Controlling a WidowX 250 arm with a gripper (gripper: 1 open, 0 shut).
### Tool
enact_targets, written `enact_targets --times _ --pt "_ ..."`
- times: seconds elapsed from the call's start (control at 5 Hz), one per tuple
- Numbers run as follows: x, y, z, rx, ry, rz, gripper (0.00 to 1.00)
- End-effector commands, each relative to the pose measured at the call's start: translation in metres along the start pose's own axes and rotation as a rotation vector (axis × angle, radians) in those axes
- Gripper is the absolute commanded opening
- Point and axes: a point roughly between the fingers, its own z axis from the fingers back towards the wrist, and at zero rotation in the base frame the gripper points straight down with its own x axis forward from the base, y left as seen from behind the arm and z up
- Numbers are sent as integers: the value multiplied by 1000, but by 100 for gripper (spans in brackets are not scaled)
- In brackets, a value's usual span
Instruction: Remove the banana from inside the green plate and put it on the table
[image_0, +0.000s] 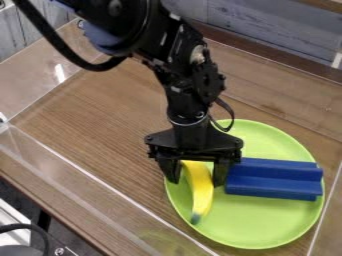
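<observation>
The banana (201, 190) lies on the plate (254, 232), toward its left side, just left of the blue block (273, 180). The gripper (197, 176) is down over the banana's far end, its fingers spread on either side, with no grip made. The step in hand looks to be the grasp. Next, the fingers should close on the banana without catching the block, then lift it over the rim and set it down, perhaps on the table (100, 115) to the left.

Seemingly a lab: clear acrylic walls (100, 195) border the wooden tabletop (94, 115).
</observation>
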Motion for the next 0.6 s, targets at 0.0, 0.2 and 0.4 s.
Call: enact_targets --times 0.0,0.2,0.4 --pt "2 -3 2 -5 -14 -20 100" --pt "-1 -4 -3 -2 -12 -5 100" --pt "-2 -4 -6 -1 -13 10 0"
